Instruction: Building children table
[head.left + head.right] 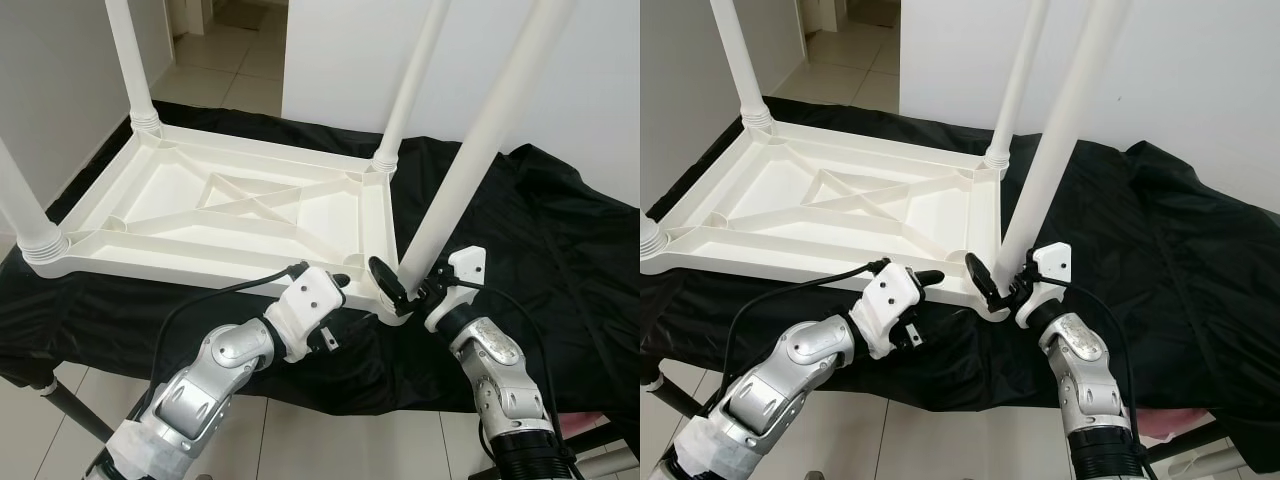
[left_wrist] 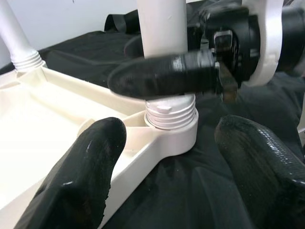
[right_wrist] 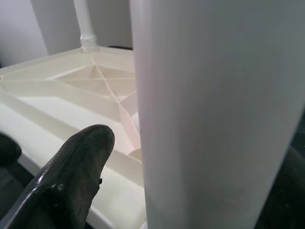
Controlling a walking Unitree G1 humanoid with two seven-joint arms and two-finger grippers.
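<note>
Right gripper (image 1: 408, 283) open around near table leg (image 1: 470, 150); left gripper (image 1: 340, 285) agape, seemingly touching upturned tabletop (image 1: 230, 205)

One upturned tabletop (image 1: 240, 215), four white legs (image 1: 465, 165), one black cloth (image 1: 540, 250), two claws (image 1: 395, 285).

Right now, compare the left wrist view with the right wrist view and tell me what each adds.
Left wrist view alone: the threaded base of the near leg sitting in its corner socket, and the right gripper open around that leg. Right wrist view alone: the crossed ribs under the tabletop. Both share the near leg, a far leg and the white tabletop.
</note>
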